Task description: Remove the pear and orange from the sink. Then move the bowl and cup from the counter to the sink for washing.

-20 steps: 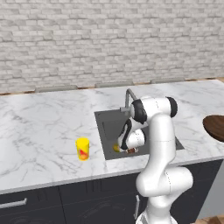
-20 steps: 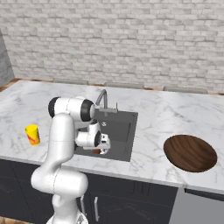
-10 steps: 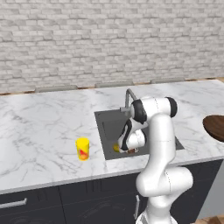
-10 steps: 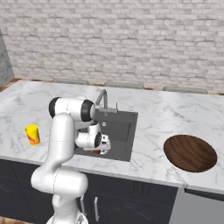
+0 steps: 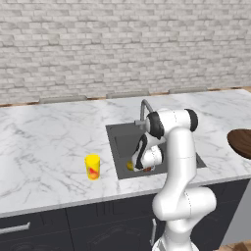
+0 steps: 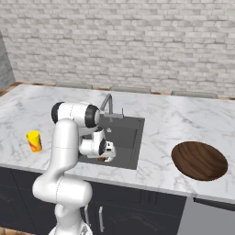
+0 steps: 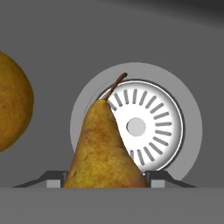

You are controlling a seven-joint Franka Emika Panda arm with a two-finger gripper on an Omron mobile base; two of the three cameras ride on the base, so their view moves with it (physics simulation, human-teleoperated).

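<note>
A white robot arm reaches down into the sink (image 5: 122, 142), a dark grey basin set into the middle of a marble table (image 5: 44, 147), near its front edge. The jaws (image 7: 105, 177) sit low at the basin's front, just inside the front wall. In the hand view the pear (image 7: 103, 153) stands between the two dark tips, one tip showing on each side of its wide base; whether the tips press on it I cannot tell. The pear's stalk points toward the round steel drain (image 7: 151, 127), which lies just beyond it. The orange (image 7: 11, 100) rests on the basin floor beside the pear, apart from it, at the edge of the hand view; from the left base view a sliver of orange (image 5: 130, 165) shows at the front left corner of the basin, by the hand.

The yellow cup (image 5: 92, 166) stands upright on the table left of the sink, near the front edge, with bare marble all round it. The brown bowl (image 6: 199, 160) lies on the table well right of the sink, close to the front edge. The faucet (image 6: 108, 103) rises at the basin's back edge.
</note>
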